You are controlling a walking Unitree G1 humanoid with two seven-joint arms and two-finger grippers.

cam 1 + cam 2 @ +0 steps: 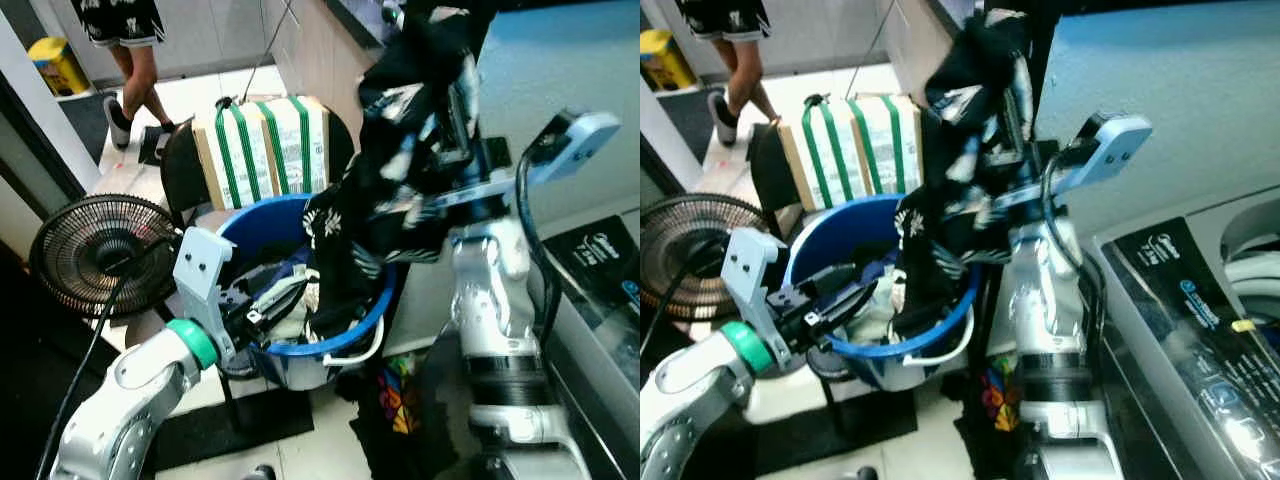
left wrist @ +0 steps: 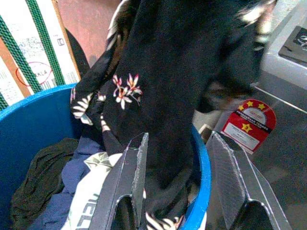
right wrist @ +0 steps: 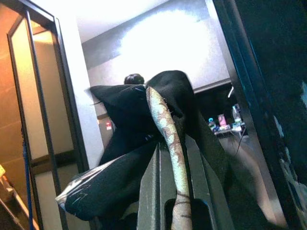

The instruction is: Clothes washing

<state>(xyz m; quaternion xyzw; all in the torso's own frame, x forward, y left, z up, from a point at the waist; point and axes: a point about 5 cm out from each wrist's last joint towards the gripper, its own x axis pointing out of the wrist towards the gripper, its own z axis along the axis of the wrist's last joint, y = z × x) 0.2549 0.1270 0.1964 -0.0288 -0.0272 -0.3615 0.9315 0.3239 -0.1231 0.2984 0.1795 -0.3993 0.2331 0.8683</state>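
Fingers: right gripper (image 3: 172, 143) is pinching the black floral garment (image 1: 400, 170); left gripper (image 2: 180, 177) is spreading at the basin rim.
Garment: hanging mid-frame, its tail trailing into the blue basin (image 1: 245, 235).
Risk: that tail may be snagging, dragging the basin.

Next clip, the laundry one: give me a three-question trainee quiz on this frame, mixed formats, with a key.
1. True or false: the right gripper is shut on the black floral garment and holds it lifted above the blue basin.
2. Multiple choice: where are the left gripper fingers?
A. Clamped on the fan
B. Open at the basin's rim, beside the hanging garment
C. Inside the washing machine
3. Fill in: behind the basin stands a cardboard box bound with ____ straps.

Key: 1 true. 2 B. 3 green.
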